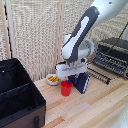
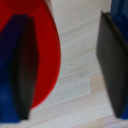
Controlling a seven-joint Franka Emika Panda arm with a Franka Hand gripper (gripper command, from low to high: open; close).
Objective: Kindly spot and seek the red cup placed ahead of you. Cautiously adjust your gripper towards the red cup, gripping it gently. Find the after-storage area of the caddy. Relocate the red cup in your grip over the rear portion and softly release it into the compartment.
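The red cup [image 1: 66,89] stands on the wooden table next to a small white bowl of yellow pieces [image 1: 53,79]. My gripper [image 1: 67,81] hangs right above the cup, open. In the wrist view the red cup [image 2: 47,55] fills one side; one dark finger pad [image 2: 22,65] overlaps it and the other pad [image 2: 112,65] is over bare wood, so the cup's rim lies in my gripper's [image 2: 67,65] gap. The black caddy [image 1: 22,112] sits at the exterior view's left, its rear portion [image 1: 11,75] behind the inner divider.
A dark blue slab-shaped box [image 1: 81,82] lies just behind the cup, on the exterior view's right. A black toaster oven [image 1: 112,55] and a wire rack stand at the back right. A bamboo screen forms the backdrop.
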